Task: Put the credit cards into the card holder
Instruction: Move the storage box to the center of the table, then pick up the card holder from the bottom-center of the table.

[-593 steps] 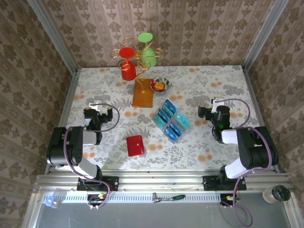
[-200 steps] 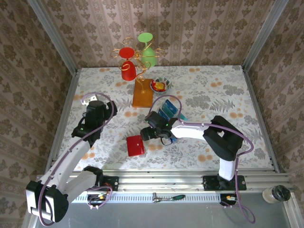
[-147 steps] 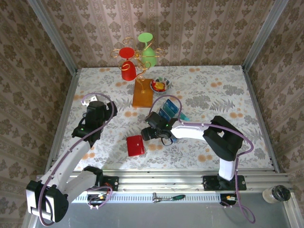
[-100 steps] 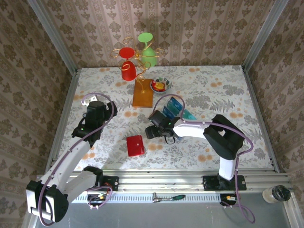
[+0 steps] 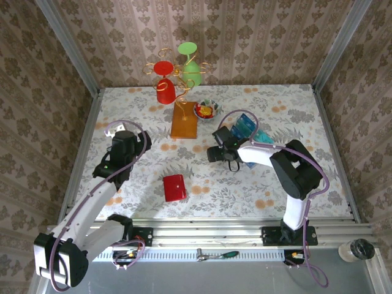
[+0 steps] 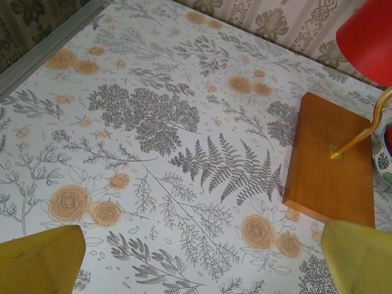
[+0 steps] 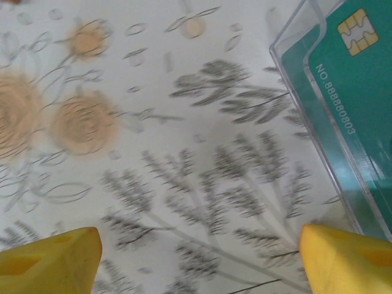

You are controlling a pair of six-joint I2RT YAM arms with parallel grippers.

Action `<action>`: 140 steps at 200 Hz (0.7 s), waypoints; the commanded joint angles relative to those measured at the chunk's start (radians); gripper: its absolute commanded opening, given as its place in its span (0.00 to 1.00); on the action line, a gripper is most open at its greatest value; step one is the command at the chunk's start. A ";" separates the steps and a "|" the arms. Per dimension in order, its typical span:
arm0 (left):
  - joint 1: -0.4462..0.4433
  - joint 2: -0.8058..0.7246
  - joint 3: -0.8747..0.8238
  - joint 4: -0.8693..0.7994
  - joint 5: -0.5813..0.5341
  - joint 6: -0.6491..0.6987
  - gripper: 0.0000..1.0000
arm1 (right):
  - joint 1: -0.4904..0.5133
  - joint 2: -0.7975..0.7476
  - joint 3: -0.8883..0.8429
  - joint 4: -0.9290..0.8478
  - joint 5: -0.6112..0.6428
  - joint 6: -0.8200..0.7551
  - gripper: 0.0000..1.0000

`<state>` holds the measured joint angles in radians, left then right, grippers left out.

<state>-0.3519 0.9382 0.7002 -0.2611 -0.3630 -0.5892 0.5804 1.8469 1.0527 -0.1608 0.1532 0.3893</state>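
- Credit cards (image 5: 247,128): teal, in clear rack (image 7: 293,64), right of worktop (image 5: 294,177) centre.
- Card holder (image 5: 174,187): red, closed, nearer the near edge.
- Left hand (image 6: 199,260): fingers apart, empty.
- Right hand (image 7: 196,260): fingers apart, beside rack.

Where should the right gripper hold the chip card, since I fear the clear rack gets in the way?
Probably its free upper edge, pinching the teal card across its two flat faces. Come from above along the slot: the clear rack walls in its lower part, and the open right gripper is beside the rack.
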 commanded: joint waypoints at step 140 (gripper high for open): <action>-0.261 -0.031 -0.115 -0.378 0.049 -0.158 1.00 | 0.281 -0.225 -0.152 0.129 -0.386 0.533 0.77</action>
<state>-0.5308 0.9325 0.6479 -0.5468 -0.2508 -0.6518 0.8234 1.6325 0.9230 -0.1005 -0.1879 0.7746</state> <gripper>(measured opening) 0.999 0.782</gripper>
